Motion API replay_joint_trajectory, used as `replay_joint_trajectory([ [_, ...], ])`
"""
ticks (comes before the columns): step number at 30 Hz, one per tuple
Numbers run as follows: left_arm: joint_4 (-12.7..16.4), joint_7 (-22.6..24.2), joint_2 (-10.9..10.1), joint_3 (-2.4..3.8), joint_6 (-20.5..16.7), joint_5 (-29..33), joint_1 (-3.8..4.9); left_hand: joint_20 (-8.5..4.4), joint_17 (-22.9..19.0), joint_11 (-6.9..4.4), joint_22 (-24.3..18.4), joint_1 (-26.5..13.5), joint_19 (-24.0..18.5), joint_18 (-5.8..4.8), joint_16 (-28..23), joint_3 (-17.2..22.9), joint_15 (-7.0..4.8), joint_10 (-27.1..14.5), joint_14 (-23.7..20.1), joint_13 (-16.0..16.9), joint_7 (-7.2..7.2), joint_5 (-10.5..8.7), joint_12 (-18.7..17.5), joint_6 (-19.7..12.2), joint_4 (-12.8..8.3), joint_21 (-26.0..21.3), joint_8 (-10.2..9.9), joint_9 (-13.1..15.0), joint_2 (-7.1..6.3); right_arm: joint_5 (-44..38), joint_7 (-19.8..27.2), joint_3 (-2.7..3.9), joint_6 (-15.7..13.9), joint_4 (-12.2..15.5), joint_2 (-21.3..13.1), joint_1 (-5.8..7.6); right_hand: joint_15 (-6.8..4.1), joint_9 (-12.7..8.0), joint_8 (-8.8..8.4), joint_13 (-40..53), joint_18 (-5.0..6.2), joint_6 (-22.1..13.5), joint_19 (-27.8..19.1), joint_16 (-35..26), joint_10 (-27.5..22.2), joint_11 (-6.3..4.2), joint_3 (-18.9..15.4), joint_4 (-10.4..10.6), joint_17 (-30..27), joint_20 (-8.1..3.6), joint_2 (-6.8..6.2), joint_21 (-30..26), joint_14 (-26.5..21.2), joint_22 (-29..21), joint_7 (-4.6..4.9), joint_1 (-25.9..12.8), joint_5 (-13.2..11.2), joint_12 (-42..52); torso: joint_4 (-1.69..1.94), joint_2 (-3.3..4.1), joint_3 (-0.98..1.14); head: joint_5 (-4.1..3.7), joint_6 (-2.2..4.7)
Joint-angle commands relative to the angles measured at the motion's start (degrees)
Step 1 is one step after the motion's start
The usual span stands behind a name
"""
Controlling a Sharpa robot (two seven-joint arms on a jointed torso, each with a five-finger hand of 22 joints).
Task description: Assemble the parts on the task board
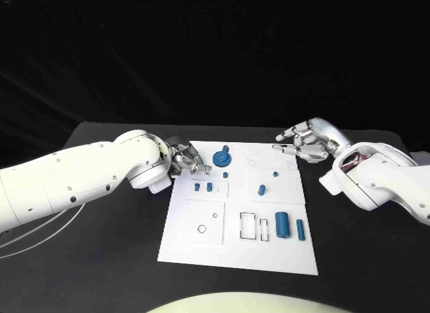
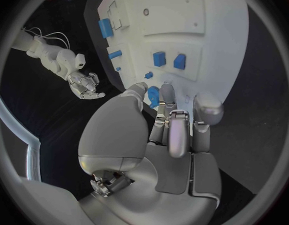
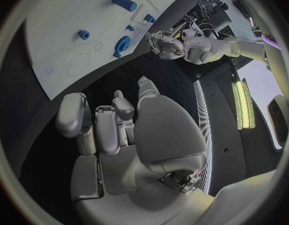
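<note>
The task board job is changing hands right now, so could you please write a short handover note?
Left hand: hovers over the task board's far left corner, beside the blue gear; whether it holds anything cannot be told.
Right hand: open, off the board's far right corner, holding nothing.
Parts: two small blocks, a peg, and two cylinders lie on the board.
Done: unclear.
Left: several outlined slots look unfilled.
</note>
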Motion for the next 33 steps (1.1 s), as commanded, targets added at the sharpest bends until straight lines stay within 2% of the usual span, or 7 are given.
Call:
replay_joint_trajectory([
  [1, 0.26, 10.14, 0.16, 0.05, -8.56, 3.19, 0.02, 0.43, 0.53, 0.63, -4.47, 2.71, -2.31, 1.37, -3.70, 0.60, 0.85, -2.26, 0.37, -0.97, 0.73, 0.33, -1.25, -1.75, -0.47, -3.08, -0.35, -0.62, -0.25, -0.47, -0.12, 0.01, -0.12, -0.03, 0.00, -0.08, -0.23, -0.08, 0.22, 0.05, 0.72, -0.17, -0.42, -0.21, -0.12, -0.07, -0.25, -0.03, 0.10, -0.07, 0.62, -0.19, 1.81, 0.05, -0.18, -0.01, 0.35, 0.03, -0.12, 0.02, 0.03, -0.13, 0.17],
  [5, 0.81, 17.20, 0.68, 0.00, -11.32, -0.15, 0.00, 0.72, -11.81, 0.92, -16.33, 11.69, -8.20, 3.52, -13.74, 6.10, 1.06, -5.13, -5.47, -4.45, 1.21, 0.73, -5.18, -1.71, -3.80, -12.04, 0.70, -1.56, 0.36, -0.47, -0.10, 0.01, -0.11, -0.04, -0.06, -0.13, -0.23, -0.08, 0.22, 0.05, 0.72, -0.17, -0.42, -0.21, -0.12, -0.07, -0.25, -0.03, 0.10, -0.07, 0.62, -0.19, 1.81, 0.05, -0.18, -0.01, 0.35, 0.03, -0.06, 0.04, -0.02, -0.45, 0.36],
  [8, 0.94, 21.16, 1.30, -0.12, -12.79, -4.84, -0.03, 0.97, -13.14, 1.41, -14.76, 13.75, -6.74, 3.08, -15.22, 8.82, 1.40, -6.01, -5.19, -7.70, 1.76, 0.66, -8.73, -1.94, -4.52, -11.26, 0.01, -3.24, -1.04, -0.47, -0.08, 0.01, -0.09, -0.02, -0.08, -0.17, -0.24, -0.08, 0.24, -0.06, 0.70, -0.18, -0.37, -0.18, -0.20, -0.07, -0.25, -0.05, 0.16, -0.07, 0.66, -0.13, 1.83, 0.10, -0.19, 0.05, 0.39, -0.07, -0.07, 0.09, -0.01, -0.57, 0.43],
  [12, 0.51, 23.52, 2.32, -0.42, -13.11, -12.83, -0.17, 1.65, -21.19, 2.39, -17.00, 14.34, -7.69, 3.38, -22.37, 11.68, 2.35, -8.34, -7.86, -13.32, 2.42, 0.48, -14.92, -2.42, -4.69, -13.13, -2.43, -7.10, -3.33, -0.47, -0.04, 0.01, -0.12, 0.03, -0.10, -0.21, -0.24, -0.08, 0.24, -0.06, 0.70, -0.18, -0.37, -0.18, -0.20, -0.07, -0.25, -0.05, 0.16, -0.07, 0.66, -0.13, 1.83, 0.10, -0.19, 0.05, 0.39, -0.07, -0.09, 0.09, 0.06, -0.62, 0.43],
  [16, 0.04, 23.82, 3.41, -0.68, -12.22, -21.36, -0.76, 2.13, -27.49, 3.09, -20.38, 14.77, -9.74, 4.04, -28.01, 14.20, 2.72, -7.97, -9.67, -18.58, 2.57, 0.39, -19.87, -0.87, -5.29, -15.73, -4.20, -10.83, -4.53, -0.46, 0.03, 0.01, -0.14, 0.11, -0.16, -0.22, -0.24, -0.08, 0.24, -0.06, 0.70, -0.18, -0.37, -0.18, -0.20, -0.07, -0.25, -0.05, 0.16, -0.07, 0.66, -0.13, 1.83, 0.10, -0.19, 0.05, 0.39, -0.07, -0.01, 0.11, -0.01, -0.76, 0.56],
  [23, -1.41, 22.23, 5.31, -1.08, -7.72, -30.24, -1.63, 2.22, -27.49, 2.86, -15.43, 11.47, -6.38, 3.23, -26.77, 12.84, 2.67, -7.77, -6.63, -24.54, 1.46, 0.17, -25.18, 0.72, -4.32, -12.21, -6.72, -15.48, -6.64, -0.46, 0.05, 0.01, -0.16, 0.20, -0.21, -0.22, -0.24, -0.08, 0.25, -0.15, 0.73, -0.19, -0.43, -0.24, -0.26, -0.08, -0.25, -0.06, 0.07, -0.07, 0.70, -0.25, 1.81, 0.02, -0.19, 0.09, 0.42, -0.15, -0.12, 0.08, 0.00, -0.84, 0.62],
  [33, -4.02, 20.27, 7.45, -1.37, -4.84, -34.73, -2.50, 1.98, -22.67, 2.52, -8.74, 11.22, -2.40, 1.93, -21.19, 11.10, 2.15, -5.28, -3.00, -28.07, 0.84, 0.23, -27.06, 3.20, -4.47, -7.23, -7.48, -18.44, -5.98, -0.46, 0.15, 0.01, -0.50, 0.28, -0.12, -0.22, -0.24, -0.09, 0.26, -0.61, 0.77, -0.21, -0.52, -0.36, -0.61, -0.08, -0.24, -0.09, -0.10, -0.08, 0.76, -0.44, 1.78, -0.10, -0.19, 0.17, 0.46, -0.57, -0.17, 0.12, -0.01, -1.02, 0.55],
])
